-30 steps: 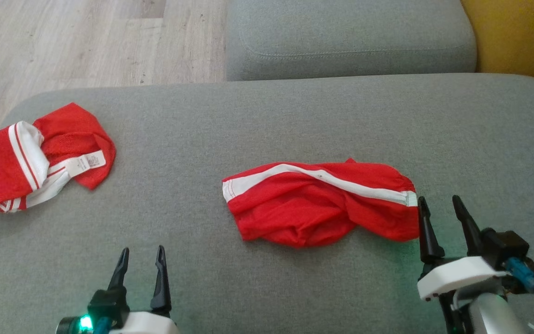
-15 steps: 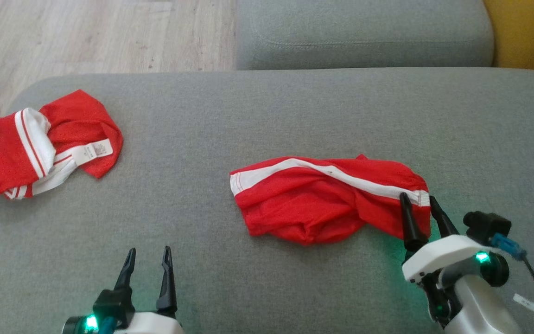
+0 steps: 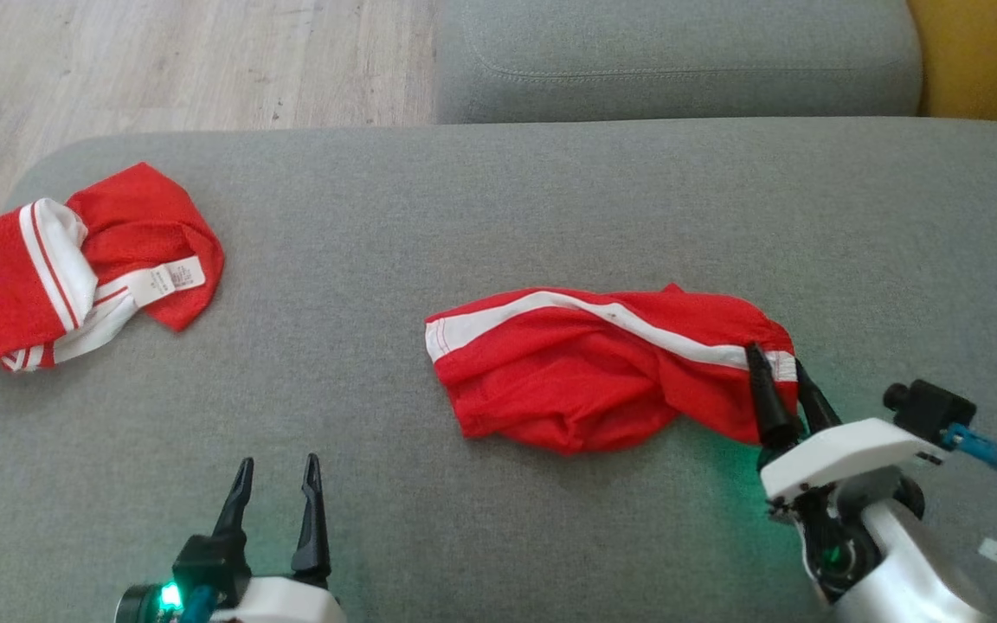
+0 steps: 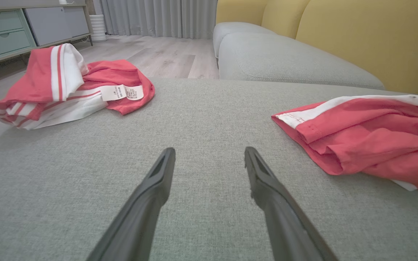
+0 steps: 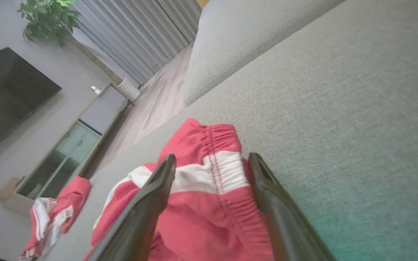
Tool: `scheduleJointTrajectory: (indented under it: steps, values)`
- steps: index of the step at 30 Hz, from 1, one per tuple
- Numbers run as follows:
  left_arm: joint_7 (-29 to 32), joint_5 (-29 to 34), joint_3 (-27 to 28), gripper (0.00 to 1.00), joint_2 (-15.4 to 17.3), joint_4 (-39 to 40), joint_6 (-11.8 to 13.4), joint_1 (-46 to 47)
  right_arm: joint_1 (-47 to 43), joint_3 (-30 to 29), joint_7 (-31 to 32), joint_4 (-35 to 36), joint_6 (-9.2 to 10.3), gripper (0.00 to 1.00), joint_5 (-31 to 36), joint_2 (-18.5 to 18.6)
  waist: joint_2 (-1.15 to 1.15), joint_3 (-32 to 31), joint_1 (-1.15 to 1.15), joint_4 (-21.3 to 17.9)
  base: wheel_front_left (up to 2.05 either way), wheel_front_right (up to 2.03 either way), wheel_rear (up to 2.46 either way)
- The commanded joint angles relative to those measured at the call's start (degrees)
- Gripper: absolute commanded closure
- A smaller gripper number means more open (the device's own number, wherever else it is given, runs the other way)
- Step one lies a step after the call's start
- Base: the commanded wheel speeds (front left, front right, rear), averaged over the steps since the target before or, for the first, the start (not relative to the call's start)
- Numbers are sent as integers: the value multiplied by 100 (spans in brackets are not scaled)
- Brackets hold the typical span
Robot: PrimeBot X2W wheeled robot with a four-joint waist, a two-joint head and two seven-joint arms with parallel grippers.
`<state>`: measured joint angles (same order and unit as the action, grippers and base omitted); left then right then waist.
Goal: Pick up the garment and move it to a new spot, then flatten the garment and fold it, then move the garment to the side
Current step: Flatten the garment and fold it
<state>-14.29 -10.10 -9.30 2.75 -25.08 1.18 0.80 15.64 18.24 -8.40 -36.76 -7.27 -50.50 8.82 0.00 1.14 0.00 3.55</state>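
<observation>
Nearest, the left fingers [image 3: 308, 510] stand apart over the bare grey cushion [image 3: 464, 216], short and left of the garment [image 3: 585, 381]. The right fingers [image 3: 767, 398], also apart, straddle the garment's right end, with its gathered waistband and white stripe between them. The garment, red shorts with a white side stripe, lies crumpled mid-cushion. Far to its left sits a second red-and-white bundle [image 3: 83, 260].

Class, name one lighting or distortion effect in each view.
Head view: green glow spills on the cushion beside the right gripper. Left wrist view: wide-angle stretch enlarges the left gripper. Right wrist view: scene tilted, teal cast at lower right.
</observation>
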Motion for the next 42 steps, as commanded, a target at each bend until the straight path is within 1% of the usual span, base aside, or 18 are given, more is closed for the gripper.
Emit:
scheduleJointTrajectory:
  steps: [1,6,11,14,15,18,24,25,27,29,30,32,34,36,37,38,42]
  values:
    - [-71,-66,157,0,13,163,-9,200,51,140,8,239,-22,0,-247,150,0,3,0,-1,0,0,0]
    - [-71,-70,137,0,13,165,-28,201,101,393,57,187,-22,0,-532,508,0,35,0,8,0,0,0]
    - [-71,-81,129,0,13,140,-60,228,281,825,136,160,-22,4,-603,705,0,86,0,54,0,0,0]
    - [-71,-115,122,0,13,135,-65,242,301,1061,90,213,-22,4,-677,799,0,97,0,88,0,0,0]
    - [-71,-115,122,0,13,135,-65,242,301,1061,90,213,-22,4,-677,799,0,97,0,88,0,0,0]
    - [-71,-138,125,0,13,149,-60,223,274,1313,21,325,-22,3,-737,926,0,108,0,96,0,0,0]
    - [-71,-184,147,0,13,158,-55,192,225,1749,-73,675,-22,5,-1006,1194,0,117,0,47,0,0,0]
    - [-71,-190,140,0,13,157,-57,197,218,1789,-93,727,-22,7,-1076,1235,0,120,0,39,0,0,0]
    - [-71,-207,124,0,13,163,-58,209,195,1843,-134,836,-22,17,-1269,1287,0,125,0,26,0,0,0]
    - [-71,-216,107,0,13,172,-58,220,181,1910,-163,900,-22,46,-1401,1358,0,134,0,17,0,0,0]
    - [-71,-218,100,0,13,176,-54,225,174,1943,-168,916,-22,53,-1470,1381,0,139,0,13,0,0,0]
    - [-71,-221,91,0,13,179,-52,227,180,1998,-192,925,-22,58,-1595,1404,0,143,0,5,0,0,0]
    - [-71,-221,91,0,13,176,-56,230,206,2073,-207,922,-22,60,-1698,1399,0,154,0,4,0,0,0]
    - [-71,-222,92,0,13,166,-63,241,252,2152,-227,883,-22,70,-1748,1410,0,167,0,11,0,0,0]
    - [-71,-224,93,0,13,164,-66,251,277,2192,-236,859,-22,93,-1770,1410,0,178,0,16,0,0,0]
    - [-71,-226,93,0,13,164,-69,263,307,2234,-247,834,-22,100,-1777,1419,0,189,0,21,0,0,0]
    - [-71,-369,91,0,13,231,-136,327,387,2353,-317,806,-22,100,-1859,1486,0,217,0,30,0,0,0]
